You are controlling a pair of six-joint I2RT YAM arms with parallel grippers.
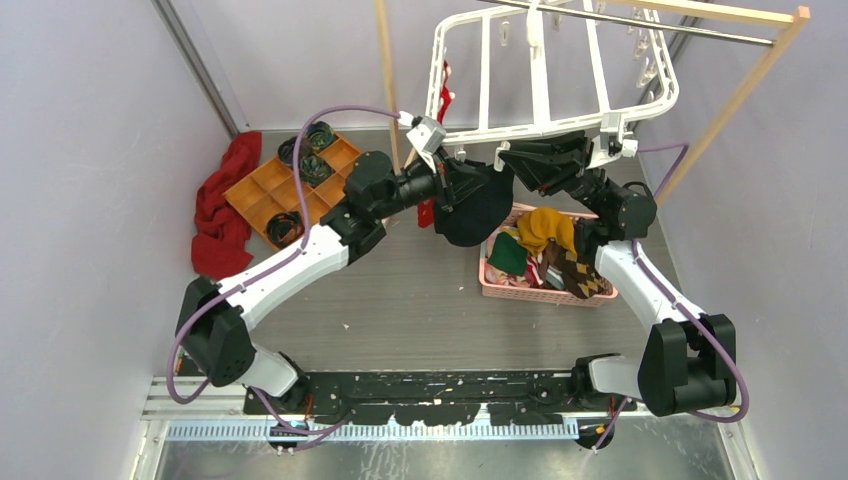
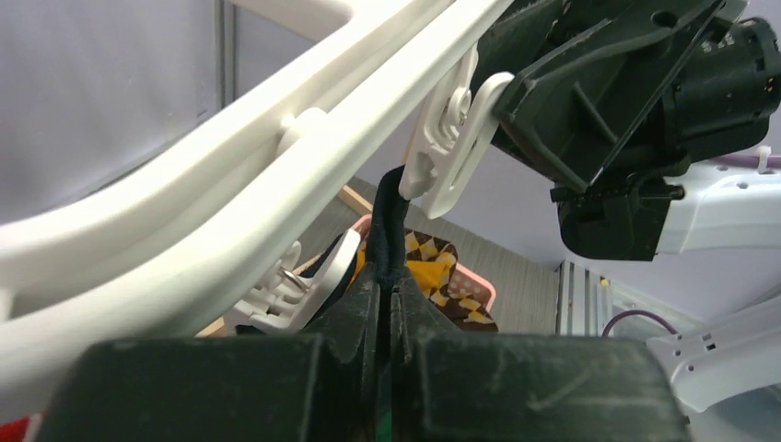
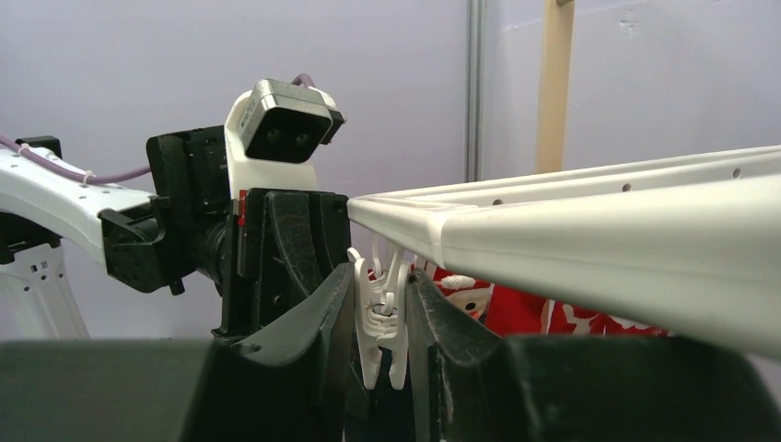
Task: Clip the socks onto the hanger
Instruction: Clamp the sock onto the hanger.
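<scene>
Socks in mustard and argyle [image 1: 548,232] wait in a pink basket [image 1: 540,295] on the table [image 1: 400,300]. From above, the left tool [image 1: 452,188] holds a limp black sock [image 1: 478,210] under the hanger [image 1: 538,80].

From the left wrist, that tool's jaws are pinched tight on the knitted hem, which rises into a glossy white clip [image 2: 442,157].

From the right wrist, the right tool [image 3: 379,304] presses the clip's levers from both sides. The hem probably needs seating deep before the squeeze eases.

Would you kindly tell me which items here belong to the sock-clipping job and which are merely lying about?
In the job: black sock, hanger, clip, mustard sock, argyle sock.
Lying about: red cloth, orange tray, rolled bundles, wooden rack.
</scene>
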